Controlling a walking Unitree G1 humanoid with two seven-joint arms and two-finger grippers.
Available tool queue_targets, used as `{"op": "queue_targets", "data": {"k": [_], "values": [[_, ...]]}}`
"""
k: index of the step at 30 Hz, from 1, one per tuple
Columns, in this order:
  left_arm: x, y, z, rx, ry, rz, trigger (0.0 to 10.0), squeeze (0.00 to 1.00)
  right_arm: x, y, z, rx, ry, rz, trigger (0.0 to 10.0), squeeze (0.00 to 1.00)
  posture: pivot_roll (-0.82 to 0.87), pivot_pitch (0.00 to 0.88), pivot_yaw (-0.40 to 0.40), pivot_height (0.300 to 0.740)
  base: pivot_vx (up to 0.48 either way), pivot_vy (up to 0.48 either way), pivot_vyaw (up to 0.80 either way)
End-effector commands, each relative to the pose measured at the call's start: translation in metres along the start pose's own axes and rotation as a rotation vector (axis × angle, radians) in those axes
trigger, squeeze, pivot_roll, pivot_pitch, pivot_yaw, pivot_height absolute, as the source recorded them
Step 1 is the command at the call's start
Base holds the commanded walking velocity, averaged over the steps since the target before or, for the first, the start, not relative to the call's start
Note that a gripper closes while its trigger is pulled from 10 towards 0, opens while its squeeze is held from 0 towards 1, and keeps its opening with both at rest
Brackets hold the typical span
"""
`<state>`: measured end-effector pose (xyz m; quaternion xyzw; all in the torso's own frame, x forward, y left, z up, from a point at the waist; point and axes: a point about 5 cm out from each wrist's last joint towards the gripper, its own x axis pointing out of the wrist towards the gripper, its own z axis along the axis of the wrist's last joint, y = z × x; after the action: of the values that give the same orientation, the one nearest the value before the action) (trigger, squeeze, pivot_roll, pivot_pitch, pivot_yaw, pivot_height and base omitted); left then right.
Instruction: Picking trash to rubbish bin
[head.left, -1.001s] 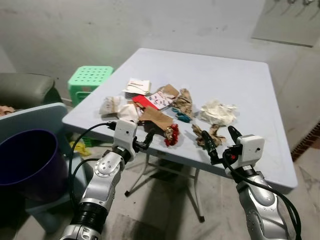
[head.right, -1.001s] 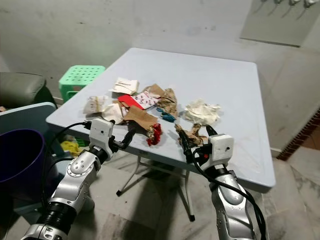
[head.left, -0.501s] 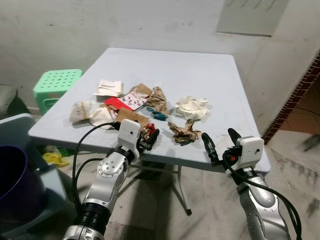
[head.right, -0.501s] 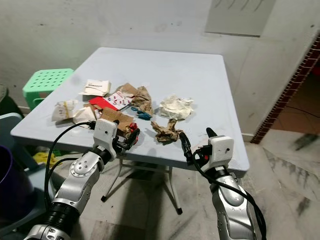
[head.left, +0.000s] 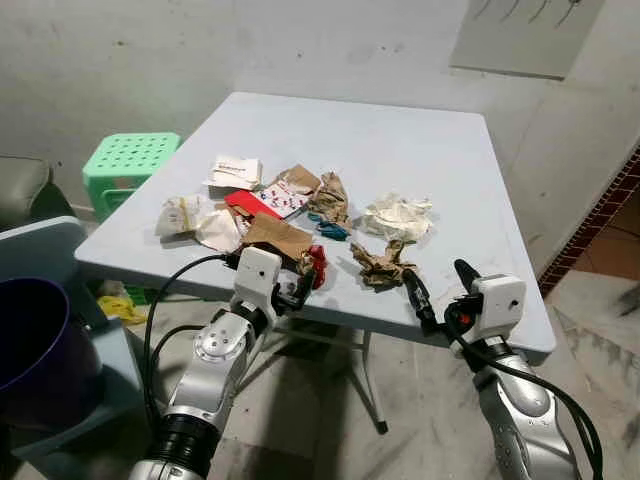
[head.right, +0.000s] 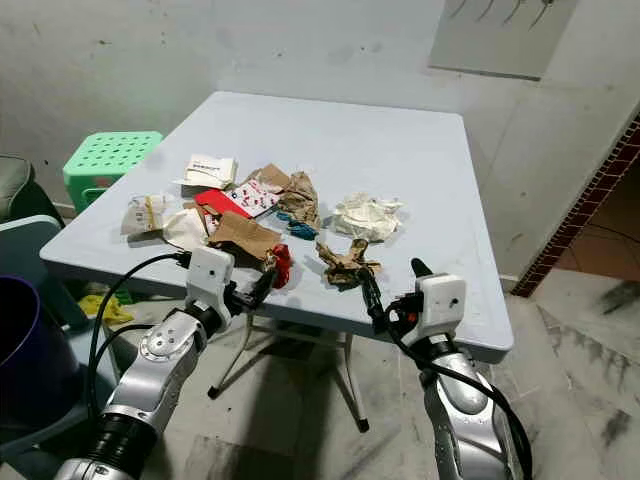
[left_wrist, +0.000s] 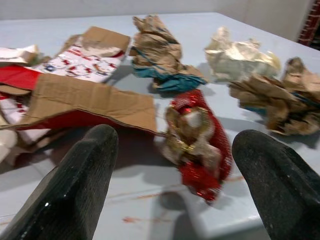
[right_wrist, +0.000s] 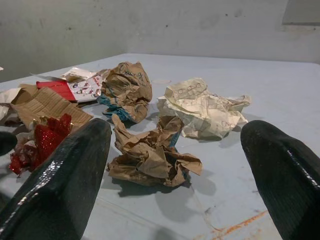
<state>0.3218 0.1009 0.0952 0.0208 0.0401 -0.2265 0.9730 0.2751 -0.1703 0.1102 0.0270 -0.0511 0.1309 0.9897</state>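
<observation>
1. One purple bin stands on a blue plastic chair at the robot's left, beside the table's near left corner; its inside is dark and I cannot tell what it holds.
2. Trash lies in a loose cluster on the pale blue table, toward its near left part: a flat cardboard piece, a red shiny wrapper, a crumpled brown paper, a crumpled white paper and a red-and-white printed packet.
3. Left gripper hovers at the table's near edge with its fingers spread wide, gripping nothing; the red shiny wrapper lies just ahead, between the fingertips' lines.
4. Right gripper is also spread wide and empty, at the near edge, facing the crumpled brown paper.
5. Green plastic stool stands beyond the table's left side, and a grey cushioned seat sits further left.
</observation>
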Motion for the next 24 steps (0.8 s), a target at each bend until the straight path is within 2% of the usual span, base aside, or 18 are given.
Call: {"op": "queue_targets", "data": {"k": [1, 8, 13, 17, 19, 21, 24], "values": [[0.005, -0.003, 0.004, 0.012, 0.007, -0.026, 10.0, 0.0, 0.0, 0.001, 0.004, -0.005, -0.012, 0.008, 10.0, 0.0, -0.03, 0.0, 0.013, 0.74, 0.0, 0.0, 0.0], [0.012, -0.008, 0.006, 0.016, 0.017, -0.072, 10.0, 0.0, -0.004, 0.002, 0.007, -0.002, -0.022, -0.009, 10.0, 0.0, -0.06, 0.0, 0.032, 0.74, 0.0, 0.0, 0.0], [0.02, -0.005, 0.011, 0.005, 0.025, -0.078, 10.0, 0.0, -0.012, 0.005, 0.007, 0.003, -0.014, -0.002, 10.0, 0.0, -0.08, 0.0, 0.04, 0.74, 0.0, 0.0, 0.0], [0.024, -0.001, 0.016, 0.009, 0.021, -0.076, 10.0, 0.0, -0.017, 0.012, 0.008, 0.015, -0.003, 0.05, 10.0, 0.0, -0.09, 0.007, 0.038, 0.74, 0.0, 0.0, 0.0], [0.026, 0.001, 0.018, 0.014, 0.018, -0.072, 10.0, 0.0, -0.02, 0.018, 0.008, 0.016, 0.011, 0.098, 10.0, 0.0, -0.09, 0.021, 0.037, 0.74, 0.0, 0.0, 0.0], [0.028, 0.006, 0.021, 0.004, 0.017, -0.058, 10.0, 0.0, -0.03, 0.031, 0.008, 0.03, 0.029, 0.209, 10.0, 0.0, -0.1, 0.04, 0.033, 0.74, 0.0, 0.0, 0.0], [0.029, 0.008, 0.022, 0.012, 0.013, -0.055, 10.0, 0.0, -0.034, 0.035, 0.006, 0.03, 0.061, 0.241, 10.0, 0.0, -0.1, 0.058, 0.029, 0.74, 0.0, 0.0, 0.0]]}}
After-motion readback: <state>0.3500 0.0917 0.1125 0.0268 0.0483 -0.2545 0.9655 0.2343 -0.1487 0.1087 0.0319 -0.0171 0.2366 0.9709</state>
